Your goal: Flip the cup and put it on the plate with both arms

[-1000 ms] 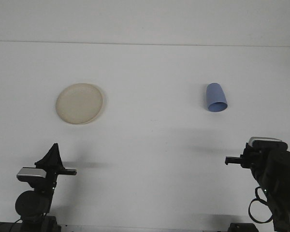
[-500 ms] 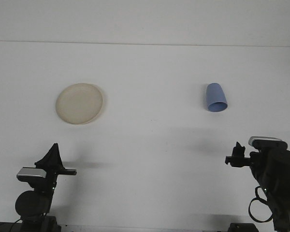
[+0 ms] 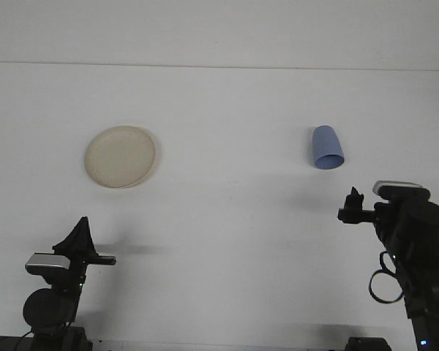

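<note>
A blue cup (image 3: 327, 148) rests on its side on the white table at the right, its wide rim toward me. A cream plate (image 3: 121, 156) lies flat on the left side, bare. My right gripper (image 3: 351, 207) is below and slightly right of the cup, with a clear gap to it, holding nothing. My left gripper (image 3: 79, 239) sits low near the front edge, well below the plate, also holding nothing. Neither gripper's finger gap can be made out from this angle.
The white table (image 3: 227, 219) reaches back to a pale wall. Both arm bases stand at the front corners. A black cable loop (image 3: 383, 287) hangs from the right arm.
The right arm has risen and moved forward toward the cup over the last second. The left arm, cup and plate have stayed still.
</note>
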Robot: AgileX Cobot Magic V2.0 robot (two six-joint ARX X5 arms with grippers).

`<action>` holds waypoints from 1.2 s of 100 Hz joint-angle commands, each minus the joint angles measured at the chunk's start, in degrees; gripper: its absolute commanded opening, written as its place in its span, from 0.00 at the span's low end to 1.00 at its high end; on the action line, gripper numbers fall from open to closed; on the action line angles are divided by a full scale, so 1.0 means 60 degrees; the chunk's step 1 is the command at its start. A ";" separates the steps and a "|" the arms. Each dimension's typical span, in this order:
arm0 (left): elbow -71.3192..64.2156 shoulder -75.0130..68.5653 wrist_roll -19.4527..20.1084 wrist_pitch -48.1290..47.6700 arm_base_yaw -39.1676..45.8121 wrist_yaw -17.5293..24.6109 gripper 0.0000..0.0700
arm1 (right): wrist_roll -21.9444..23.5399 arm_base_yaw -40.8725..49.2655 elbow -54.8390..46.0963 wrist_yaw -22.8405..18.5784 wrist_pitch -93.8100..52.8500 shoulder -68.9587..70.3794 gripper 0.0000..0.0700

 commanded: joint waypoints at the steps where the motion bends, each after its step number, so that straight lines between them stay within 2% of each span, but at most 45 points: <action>1: -0.0182 -0.0011 0.0051 0.0120 0.0004 0.0025 0.01 | -0.0291 0.0000 0.0106 -0.0135 0.0801 0.0433 0.78; 31: -0.0182 -0.0011 0.0051 0.0120 0.0004 0.0025 0.01 | -0.0809 -0.0004 -0.0470 -0.0135 0.3439 0.2572 0.78; 65: -0.0182 -0.0011 0.0051 0.0117 0.0004 0.0025 0.02 | -0.0794 -0.0186 -0.2178 -0.0138 0.7020 0.4517 0.78; 83: -0.0182 -0.0011 0.0051 0.0120 0.0004 0.0025 0.02 | -0.0820 -0.0521 -0.2320 -0.0878 0.8317 0.5650 0.78; 99: -0.0182 -0.0011 0.0051 0.0120 0.0004 0.0025 0.01 | -0.0809 -0.0809 -0.2317 -0.0991 0.9613 0.6557 0.78; 120: -0.0182 -0.0011 0.0051 0.0120 0.0004 0.0025 0.02 | -0.0845 -0.1169 -0.2226 -0.1461 1.0673 0.7246 0.78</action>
